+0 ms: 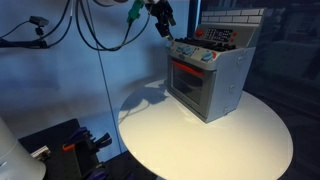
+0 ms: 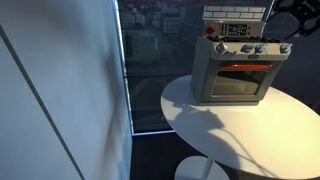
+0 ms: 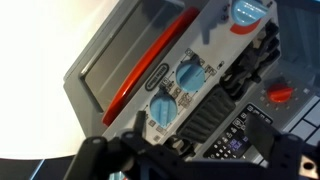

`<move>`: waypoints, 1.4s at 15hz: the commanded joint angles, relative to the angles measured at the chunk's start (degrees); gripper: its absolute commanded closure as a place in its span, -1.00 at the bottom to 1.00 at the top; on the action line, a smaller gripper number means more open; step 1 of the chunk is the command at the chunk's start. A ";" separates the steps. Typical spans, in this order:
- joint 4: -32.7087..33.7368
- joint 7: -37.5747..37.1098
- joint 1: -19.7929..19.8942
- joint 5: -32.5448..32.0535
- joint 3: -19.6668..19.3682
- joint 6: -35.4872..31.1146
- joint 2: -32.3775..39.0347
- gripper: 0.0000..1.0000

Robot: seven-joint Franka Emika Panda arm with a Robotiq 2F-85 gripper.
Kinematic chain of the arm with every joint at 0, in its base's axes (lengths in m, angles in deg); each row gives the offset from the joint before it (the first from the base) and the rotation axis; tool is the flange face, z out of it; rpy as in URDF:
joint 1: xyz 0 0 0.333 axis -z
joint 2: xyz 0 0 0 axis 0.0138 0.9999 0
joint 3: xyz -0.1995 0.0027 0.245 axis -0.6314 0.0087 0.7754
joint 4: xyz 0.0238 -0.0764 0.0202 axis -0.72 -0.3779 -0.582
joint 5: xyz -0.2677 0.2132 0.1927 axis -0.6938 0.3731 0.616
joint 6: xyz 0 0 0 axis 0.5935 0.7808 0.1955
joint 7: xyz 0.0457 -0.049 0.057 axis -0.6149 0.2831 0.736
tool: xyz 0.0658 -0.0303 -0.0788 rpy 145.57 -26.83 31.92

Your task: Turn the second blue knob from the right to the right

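Shows toy oven (image 2: 235,85) on white table (image 2: 240,135). On front panel, seemingly second from right, blue knob (image 2: 262,48): small, rigid, slick plastic; best pinched across rim. Overhead, gripper (image 1: 164,20); wide open.

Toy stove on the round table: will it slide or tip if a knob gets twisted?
Probably light: the toy stove looks like hollow plastic. It may slide: nothing visibly fixes it to the smooth white table. Tipping seems less likely given its boxy, wide base, though the blue knobs sit high on its front.
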 commanded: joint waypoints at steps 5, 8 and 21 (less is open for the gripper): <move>-1.79 14.03 0.27 4.66 -1.09 18.75 -11.04 -1.00; -0.92 18.03 0.56 4.76 -1.50 27.58 -13.86 -1.00; 2.96 30.32 2.16 3.81 -1.04 60.26 -21.57 -1.00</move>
